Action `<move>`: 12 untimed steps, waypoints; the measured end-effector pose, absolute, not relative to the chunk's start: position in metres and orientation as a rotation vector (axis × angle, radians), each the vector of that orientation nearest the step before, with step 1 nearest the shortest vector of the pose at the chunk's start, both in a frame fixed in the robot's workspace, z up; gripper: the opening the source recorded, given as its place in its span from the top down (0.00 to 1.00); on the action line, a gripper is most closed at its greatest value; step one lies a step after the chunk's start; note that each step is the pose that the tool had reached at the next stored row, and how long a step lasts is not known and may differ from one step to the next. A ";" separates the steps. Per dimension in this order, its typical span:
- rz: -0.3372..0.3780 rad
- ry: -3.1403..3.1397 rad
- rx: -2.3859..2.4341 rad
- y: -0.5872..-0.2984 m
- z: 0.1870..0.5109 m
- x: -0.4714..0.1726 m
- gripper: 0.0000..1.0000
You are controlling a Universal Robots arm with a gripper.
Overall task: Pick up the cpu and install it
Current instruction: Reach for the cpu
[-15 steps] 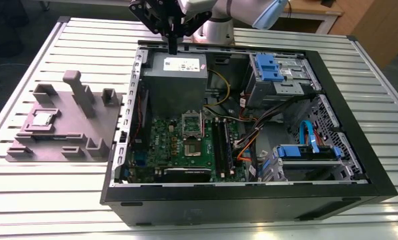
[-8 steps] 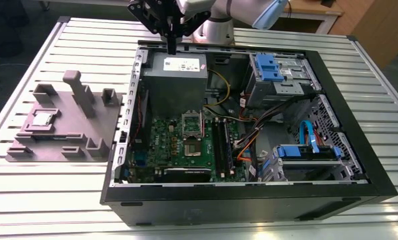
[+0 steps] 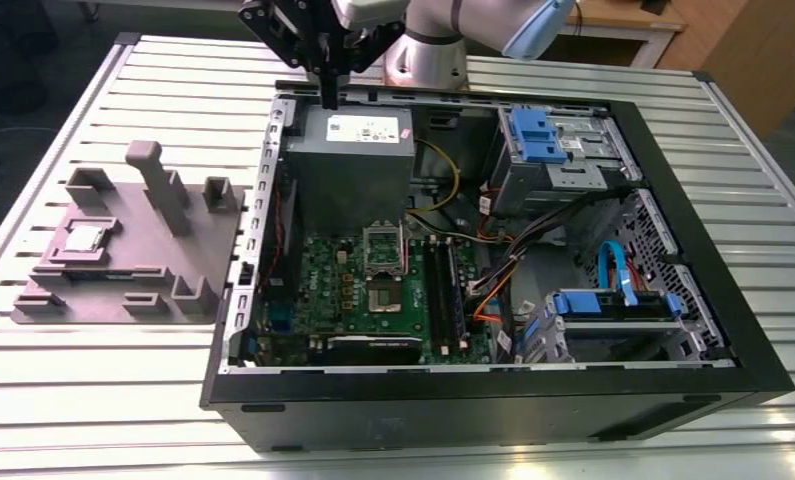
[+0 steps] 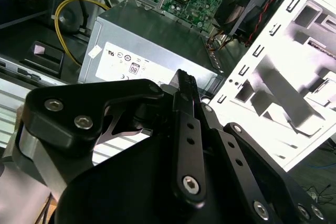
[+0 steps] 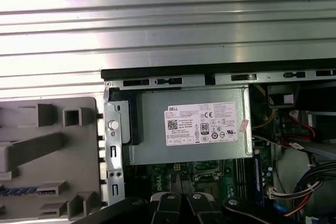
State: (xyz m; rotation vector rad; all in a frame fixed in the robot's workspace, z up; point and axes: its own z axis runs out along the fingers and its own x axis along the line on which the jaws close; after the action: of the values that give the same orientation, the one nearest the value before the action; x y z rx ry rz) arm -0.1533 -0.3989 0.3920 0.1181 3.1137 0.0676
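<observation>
Pick-up step, and it hasn't begun: my hand [image 3: 330,100] hangs above the back edge of the open computer case [image 3: 673,165], over the power supply [image 3: 350,160]. In the exterior view the fingers look pressed together with nothing between them, so I call it closed and empty.

The cpu [image 3: 85,238] is well apart from it. It lies flat in a recess of the grey fixture plate [image 3: 130,275], on the table [image 3: 104,400] at the exterior view's left of the case.

As I judge it, the pick calls for carrying the hand across the case wall to the plate, opening the fingers and coming straight down on the chip's edges.

Watch the tall post [image 3: 150,165] and the low blocks around the recess; they crowd the approach. Inside the case, the socket [image 3: 386,296] on the green board looks open, with cables [image 3: 504,262] just beside it.
</observation>
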 end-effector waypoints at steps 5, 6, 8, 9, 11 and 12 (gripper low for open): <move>0.068 3.114 0.118 -0.399 0.392 -0.154 0.90; 0.068 3.114 0.118 -0.399 0.392 -0.155 0.90; 0.068 3.114 0.118 -0.399 0.392 -0.156 0.90; 0.068 3.114 0.118 -0.399 0.392 -0.156 0.90; 0.068 3.114 0.118 -0.399 0.392 -0.159 0.90; 0.068 3.114 0.118 -0.399 0.392 -0.159 0.90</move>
State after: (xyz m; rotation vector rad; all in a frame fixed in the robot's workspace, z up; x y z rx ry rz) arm -0.1586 -0.3989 0.3920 0.1180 3.1136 0.0676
